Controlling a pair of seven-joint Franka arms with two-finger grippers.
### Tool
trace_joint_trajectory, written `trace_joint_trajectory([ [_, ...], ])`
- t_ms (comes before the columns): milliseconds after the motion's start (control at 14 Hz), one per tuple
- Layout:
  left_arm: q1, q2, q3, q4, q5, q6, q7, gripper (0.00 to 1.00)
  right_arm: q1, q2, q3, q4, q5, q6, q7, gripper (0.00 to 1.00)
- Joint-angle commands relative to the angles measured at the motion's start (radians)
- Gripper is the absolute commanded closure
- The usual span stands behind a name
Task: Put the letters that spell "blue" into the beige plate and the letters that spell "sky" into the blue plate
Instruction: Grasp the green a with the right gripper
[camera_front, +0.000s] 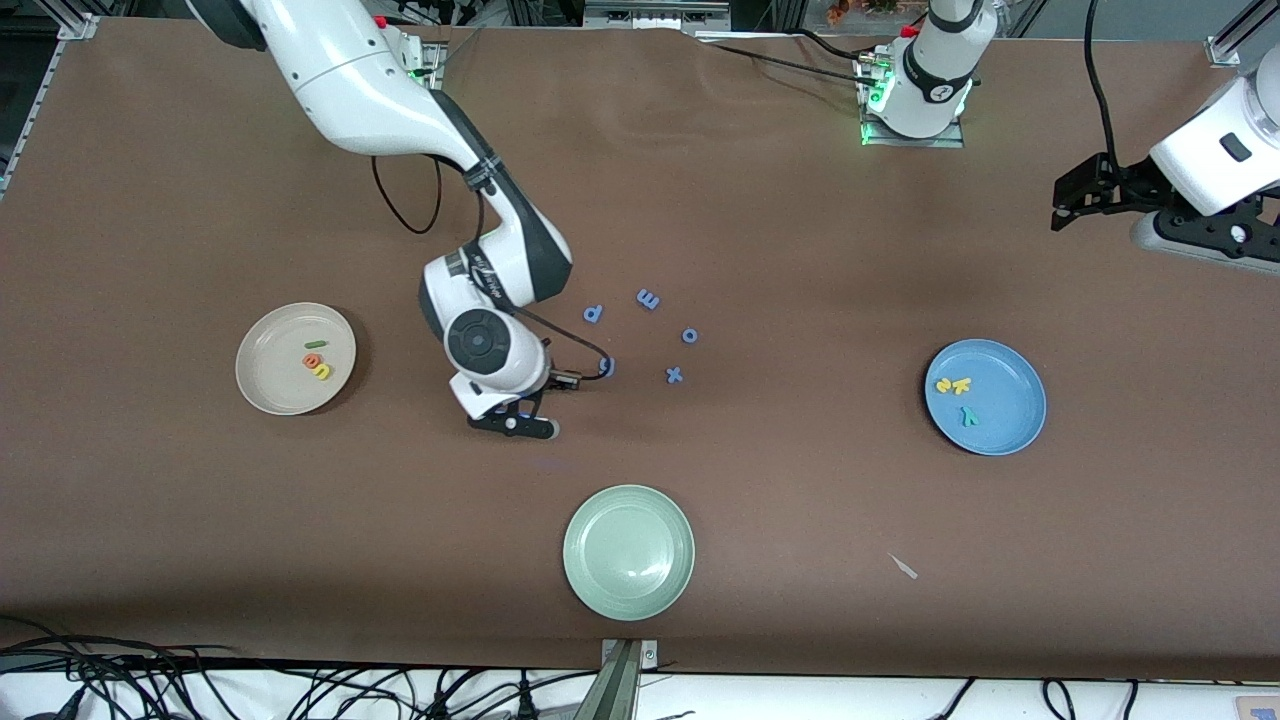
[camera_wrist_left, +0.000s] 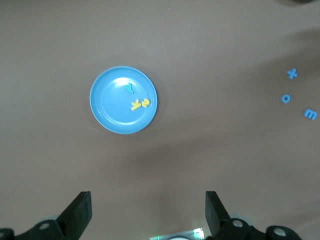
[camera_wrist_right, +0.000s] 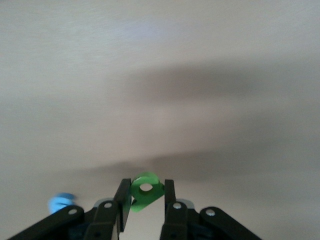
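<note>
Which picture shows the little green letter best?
The right wrist view: the green letter sits pinched in the right gripper, its hole showing. In the front view the arm hides it. The left wrist view doesn't show it.

Front camera high, facing the robots; left wrist view shares its blue plate (camera_wrist_left: 123, 100)

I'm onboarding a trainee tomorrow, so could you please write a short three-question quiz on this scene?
1. True or false: the right pincer grips the green b.
2. How many letters lie in the beige plate?
3. The blue plate holds: A) s, k, y; B) p, m, o; C) nothing.

Key: 1 true; 2 three; 3 A. The left pincer waits open, above the table's left-arm end.
</note>
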Motion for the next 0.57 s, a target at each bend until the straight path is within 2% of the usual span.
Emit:
trace_joint_trajectory([
  [0,0.014,0.010,-0.005,0.028,-0.032,-0.039,-0.008,0.00,-0.024,-0.070,-0.067,-0.033,0.004,-0.111,-0.187,0.87],
  [214,0.019,0.010,-0.001,0.028,-0.049,-0.040,-0.009,0.00,-0.024,-0.192,-0.190,-0.180,0.003,-0.132,-0.467,0.87],
  [499,0.040,0.014,0.001,0.028,-0.034,-0.017,0.000,0.00,-0.024,-0.266,-0.349,-0.299,0.006,-0.129,-0.772,0.87],
])
